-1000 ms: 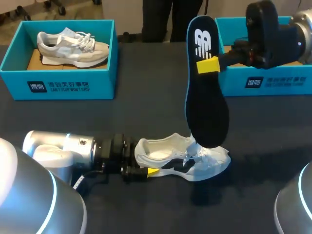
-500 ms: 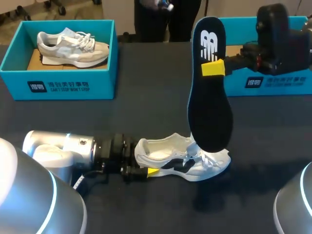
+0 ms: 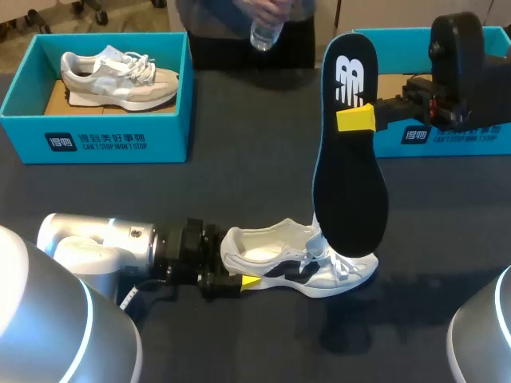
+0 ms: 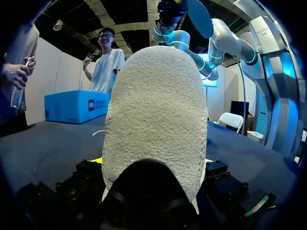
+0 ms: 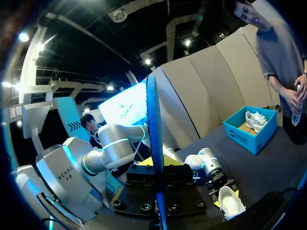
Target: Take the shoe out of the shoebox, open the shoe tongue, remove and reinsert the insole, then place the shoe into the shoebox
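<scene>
Dark table (image 3: pixel 239 183): shoe (image 3: pixel 307 270) toe rightward, left pincer (image 3: pixel 234 270) clamping heel; right pincer (image 3: pixel 353 118) clamps upright insole (image 3: pixel 347 191), heel up.

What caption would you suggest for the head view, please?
Right end effector holds the insole upright over the shoe; left end effector grips its heel.

My dark table (image 3: pixel 239 183), left shoebox (image 3: pixel 96 140) and right shoebox (image 3: pixel 463 142) at its far edge, white shoe (image 3: pixel 295 267) nearer me, seemingly sole-down.
</scene>
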